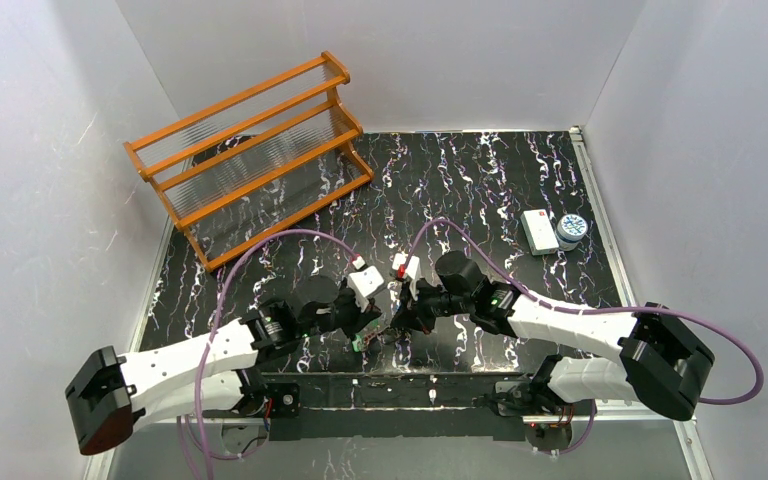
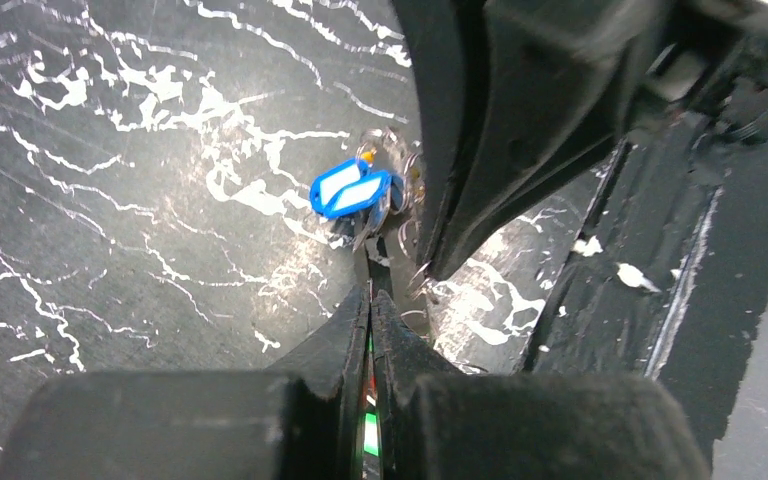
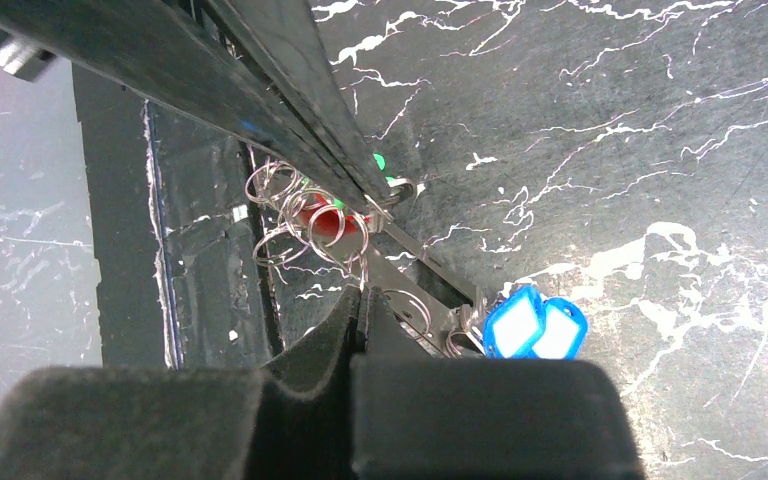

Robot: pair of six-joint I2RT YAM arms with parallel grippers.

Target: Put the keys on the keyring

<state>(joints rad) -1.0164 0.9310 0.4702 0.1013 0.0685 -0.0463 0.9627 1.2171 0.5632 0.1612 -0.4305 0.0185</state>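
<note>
L gripper [image 2: 372,300]: jaws fully closed, pinching a thin metal part of keys [image 2: 352,190]. Keys: one bunch w/ blue, red, green tags, at near edge of table [image 1: 480,190], between both grippers. R gripper [image 3: 360,300]: jaws fully closed among split rings; grip unclear.

keys [image 1: 365,340] near table [image 1: 480,190] front, rack [image 1: 250,150] back left
</note>
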